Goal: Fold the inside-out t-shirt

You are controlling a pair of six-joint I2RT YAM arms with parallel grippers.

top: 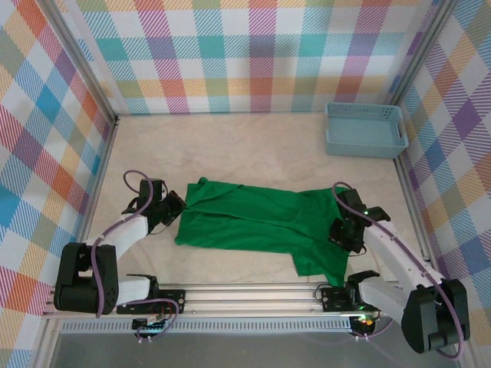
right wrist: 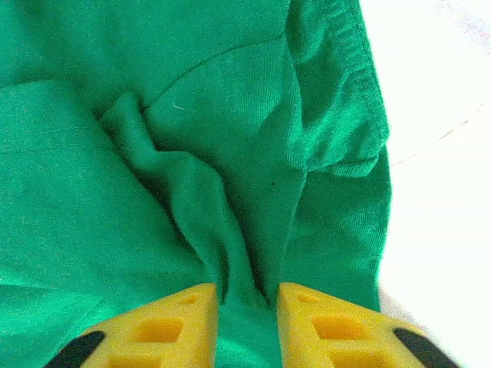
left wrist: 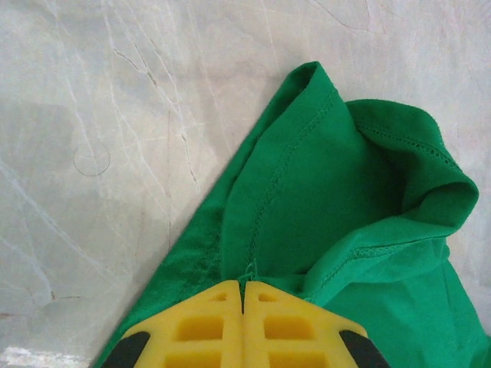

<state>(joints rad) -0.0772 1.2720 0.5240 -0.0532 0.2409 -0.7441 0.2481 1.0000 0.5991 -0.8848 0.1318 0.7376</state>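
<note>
The bright green inside-out t-shirt [top: 253, 222] lies spread across the table between the two arms, with one flap hanging toward the front rail. My left gripper [top: 178, 207] sits at the shirt's left edge. In the left wrist view its yellow fingers [left wrist: 243, 284] are pressed together on a stitched seam of the t-shirt [left wrist: 337, 199]. My right gripper [top: 337, 230] is over the shirt's right side. In the right wrist view its jaws [right wrist: 247, 295] stand a little apart, and a raised ridge of the t-shirt [right wrist: 115, 199] runs between them.
A light blue plastic basket [top: 364, 130] stands at the back right corner. Checked walls close in the table on three sides. Bare pale tabletop [top: 230, 146] stretches behind the shirt, and the metal rail [top: 245, 295] runs along the front.
</note>
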